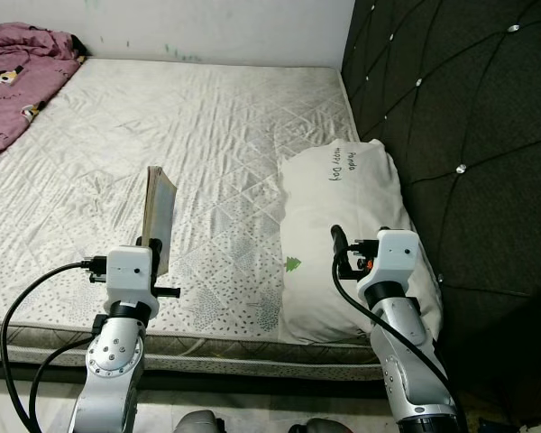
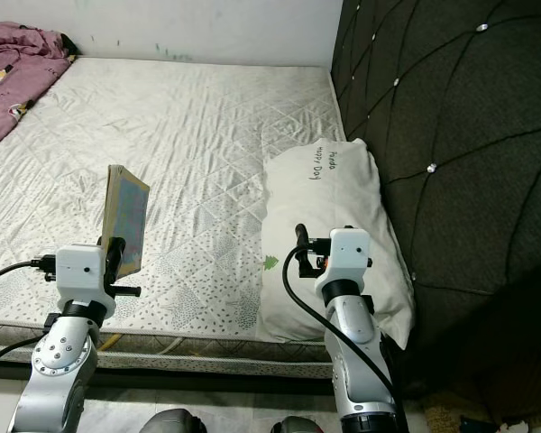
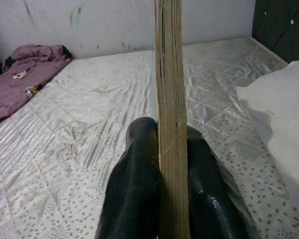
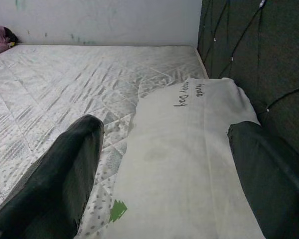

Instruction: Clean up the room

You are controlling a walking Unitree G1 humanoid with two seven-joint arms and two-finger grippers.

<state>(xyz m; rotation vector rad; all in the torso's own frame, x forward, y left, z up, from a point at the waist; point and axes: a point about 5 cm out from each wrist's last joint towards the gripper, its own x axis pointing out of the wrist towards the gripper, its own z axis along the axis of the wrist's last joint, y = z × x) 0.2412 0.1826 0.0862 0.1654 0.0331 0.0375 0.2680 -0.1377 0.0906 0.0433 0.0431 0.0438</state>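
Now | left gripper (image 3: 172, 164) clamped on thin tan hardcover book (image 1: 158, 215), upright above quilted grey mattress (image 1: 162, 135) edge, 9 o'clock of white pillow (image 1: 343, 225) | right gripper (image 4: 164, 164) spread wide over pillow, holding nothing

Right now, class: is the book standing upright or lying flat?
Upright: the book stands on edge above the mattress, clamped between the left hand fingers.

Left end effector (image 2: 115, 255) gripping upright book (image 2: 126, 219), white pillow (image 2: 329, 207) by dark headboard (image 2: 451, 135)

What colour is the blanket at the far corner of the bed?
The blanket is pink-purple with small cartoon prints, clearest in the left eye view.
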